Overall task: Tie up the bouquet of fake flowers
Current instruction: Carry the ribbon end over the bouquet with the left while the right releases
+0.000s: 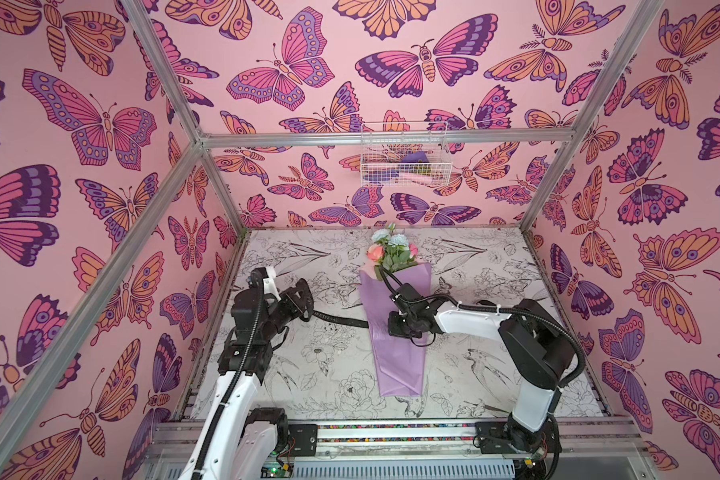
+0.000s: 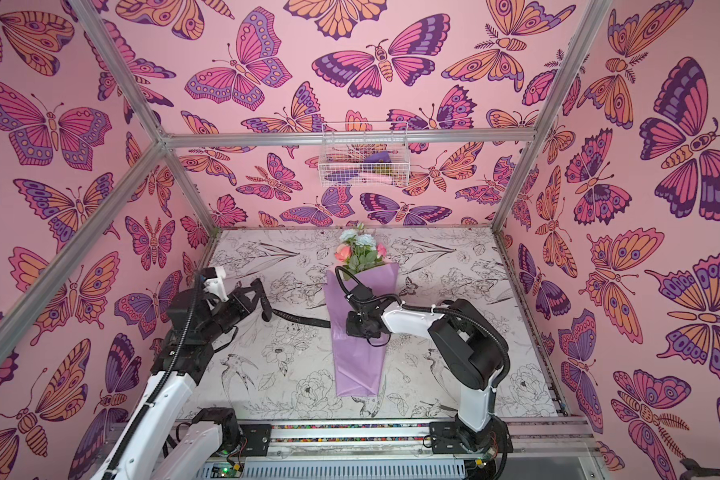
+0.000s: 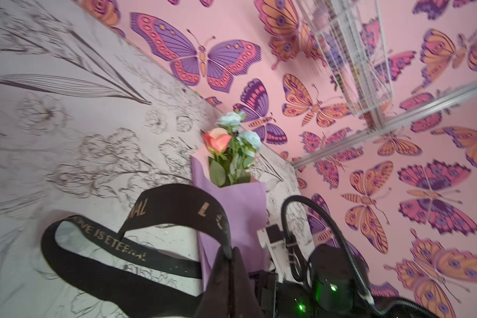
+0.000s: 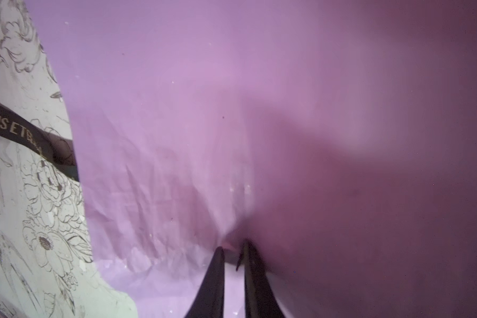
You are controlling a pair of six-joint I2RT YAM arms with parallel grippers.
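- Along the near edge, a metal rail (image 1: 391, 432) carries the bases of both arms. The table (image 1: 495, 291) behind it is printed with black-line flower and bird drawings.
- The bouquet (image 1: 395, 365) lies flat along the middle of the table in both top views, narrow end toward the rail and blooms toward the far wall. Its lilac wrapping paper (image 2: 356, 365) forms a long cone around the stems.
- The right claw (image 1: 398, 328) reaches in from the right and points down onto the middle of the cone. In the right wrist view its fingertips (image 4: 218, 264) stand a narrow gap apart and press into the paper, which puckers around them. Whether a fold is pinched between them cannot be told.
- The left claw (image 1: 302, 301) sits to the left of the bouquet, well apart from it, and is closed on a black ribbon (image 1: 341, 321). The left wrist view shows the band running in between the closed tips.
- The ribbon carries pale lettering. From the left claw it loops down to the table, runs flat to the left edge of the paper cone and passes beneath it, level with the right claw.
- The flowers (image 1: 391, 249), coral-pink and pale blue with green leaves, stick out of the wide mouth of the cone near the far edge of the table.
- On the far wall, a white wire basket (image 1: 404, 160) hangs from a crossbar (image 1: 287, 139) above the table. Its contents are too small to identify.
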